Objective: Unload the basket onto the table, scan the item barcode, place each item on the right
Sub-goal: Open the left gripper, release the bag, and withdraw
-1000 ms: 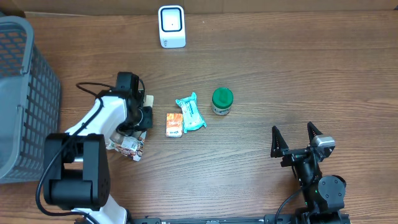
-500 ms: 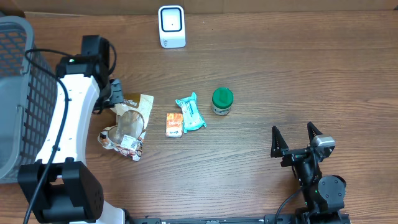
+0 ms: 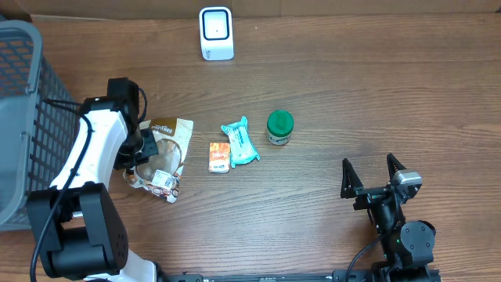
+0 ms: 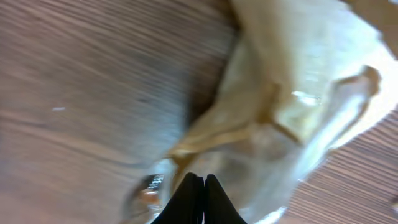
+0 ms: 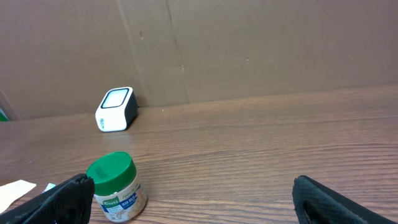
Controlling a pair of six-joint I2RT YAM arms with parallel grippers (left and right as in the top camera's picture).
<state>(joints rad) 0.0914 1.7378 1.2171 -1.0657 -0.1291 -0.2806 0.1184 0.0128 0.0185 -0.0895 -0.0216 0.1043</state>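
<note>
Swung back down, left claw (image 3: 145, 146) sits pinched shut above the crumpled tan pouch (image 3: 167, 151), centre-left; sachets (image 3: 239, 142) and jar (image 3: 279, 127) lie rightward; right claw (image 3: 368, 162) gapes.

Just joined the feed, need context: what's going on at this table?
The left hand is shut and just above the brown snack pouch on the left of the table. The right hand sits open at the front right, holding nothing. The white scanner stands at the far edge, with no item held up to it yet. A teal packet, an orange packet and a green-lidded jar lie mid-table.
</note>
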